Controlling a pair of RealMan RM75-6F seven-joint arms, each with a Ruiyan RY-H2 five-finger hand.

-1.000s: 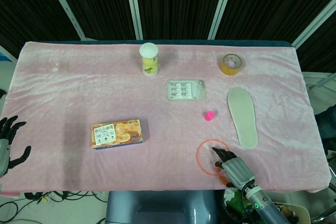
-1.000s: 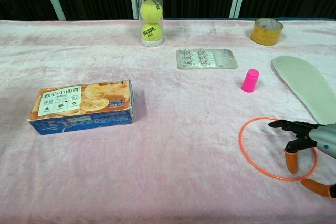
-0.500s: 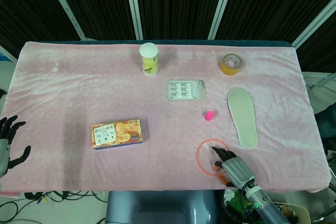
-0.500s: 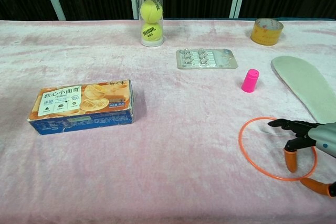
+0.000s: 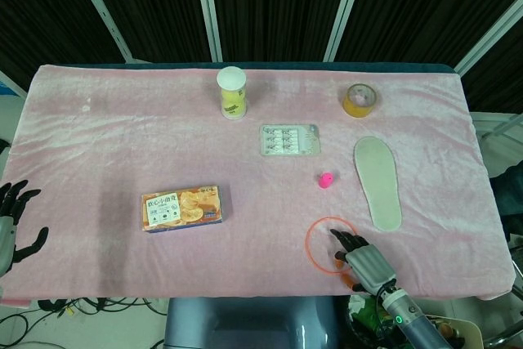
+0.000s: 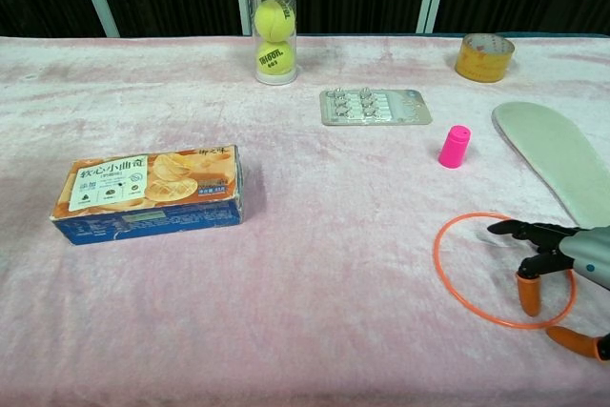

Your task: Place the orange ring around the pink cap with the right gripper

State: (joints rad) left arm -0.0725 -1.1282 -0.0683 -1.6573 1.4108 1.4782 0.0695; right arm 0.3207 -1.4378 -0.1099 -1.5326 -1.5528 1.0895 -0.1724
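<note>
The thin orange ring (image 5: 308, 241) lies flat on the pink cloth near the table's front right. Farther back, a hand's breadth from the ring (image 6: 436, 256), the small pink cap (image 5: 326, 179) stands upright; the chest view shows the cap (image 6: 455, 146) well outside the ring. My right hand (image 5: 364, 261) rests at the ring's right part, fingers spread and pointing left. One orange-tipped finger (image 6: 527, 295) points down inside the ring, and the right hand (image 6: 562, 253) holds nothing. My left hand (image 5: 10, 222) hangs open above the table's front left part.
A biscuit box (image 6: 148, 193) lies at the left. At the back stand a tennis-ball tube (image 6: 273, 30), a blister pack (image 6: 375, 107) and a tape roll (image 6: 483, 56). A grey insole (image 6: 558, 154) lies right of the cap.
</note>
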